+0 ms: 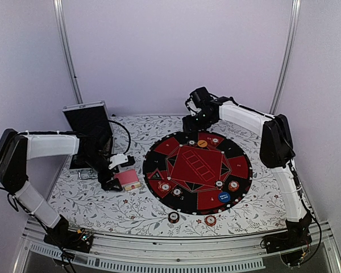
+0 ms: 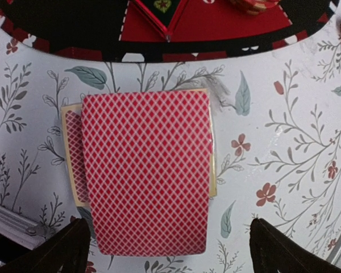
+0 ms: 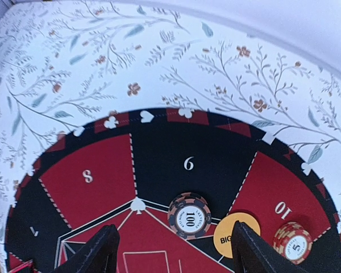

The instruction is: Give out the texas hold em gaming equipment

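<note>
The left pincer (image 2: 170, 259) is held wide open, and nothing is gripped by it. A stack of red-backed cards (image 2: 148, 170) is seen lying flat on the flowery cloth (image 2: 284, 142), just ahead of the gap between the two fingers (image 2: 68, 253). The top card is pushed a bit to one side of the cards under it. Past the cards, the edge of the round mat (image 2: 74, 28) can be seen.

The right pincer (image 3: 173, 256) is held open too, and nothing is gripped by it. A dark chip marked 100 (image 3: 189, 215) is seen on the mat, right at the gap between the finger tips, but it is not touched by them. Just beside that chip an orange disc (image 3: 234, 242) is laid, partly hidden behind one finger. A red chip marked 5 (image 3: 292, 242) is seen a little further out on that side.

A blue disc (image 1: 224, 197) is seen on the mat, well apart from both pincers.
</note>
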Action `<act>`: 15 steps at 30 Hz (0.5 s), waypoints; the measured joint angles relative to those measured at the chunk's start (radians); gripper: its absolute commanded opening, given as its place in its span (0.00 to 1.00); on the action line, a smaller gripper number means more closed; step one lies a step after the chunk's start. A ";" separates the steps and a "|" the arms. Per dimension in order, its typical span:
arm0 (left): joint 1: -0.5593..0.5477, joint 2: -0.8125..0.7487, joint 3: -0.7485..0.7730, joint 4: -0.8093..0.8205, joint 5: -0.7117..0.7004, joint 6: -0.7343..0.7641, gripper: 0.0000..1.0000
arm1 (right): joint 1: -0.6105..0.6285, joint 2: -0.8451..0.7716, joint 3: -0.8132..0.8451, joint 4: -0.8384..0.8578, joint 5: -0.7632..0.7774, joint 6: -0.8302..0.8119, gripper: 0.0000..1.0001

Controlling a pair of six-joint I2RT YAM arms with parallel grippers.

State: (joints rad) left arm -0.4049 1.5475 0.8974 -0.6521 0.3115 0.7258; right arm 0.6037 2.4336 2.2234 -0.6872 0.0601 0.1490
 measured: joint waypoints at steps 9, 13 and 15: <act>0.000 0.066 0.066 0.016 -0.047 0.017 1.00 | 0.072 -0.248 -0.144 0.050 0.010 0.005 0.71; -0.001 0.074 0.078 0.010 -0.041 0.033 1.00 | 0.099 -0.279 -0.192 0.058 0.007 0.013 0.71; -0.001 0.074 0.078 0.002 -0.034 0.040 1.00 | 0.109 -0.284 -0.218 0.058 0.008 0.016 0.71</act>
State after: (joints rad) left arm -0.4057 1.6218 0.9756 -0.6498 0.2771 0.7654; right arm 0.7128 2.1498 2.0056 -0.6296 0.0677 0.1654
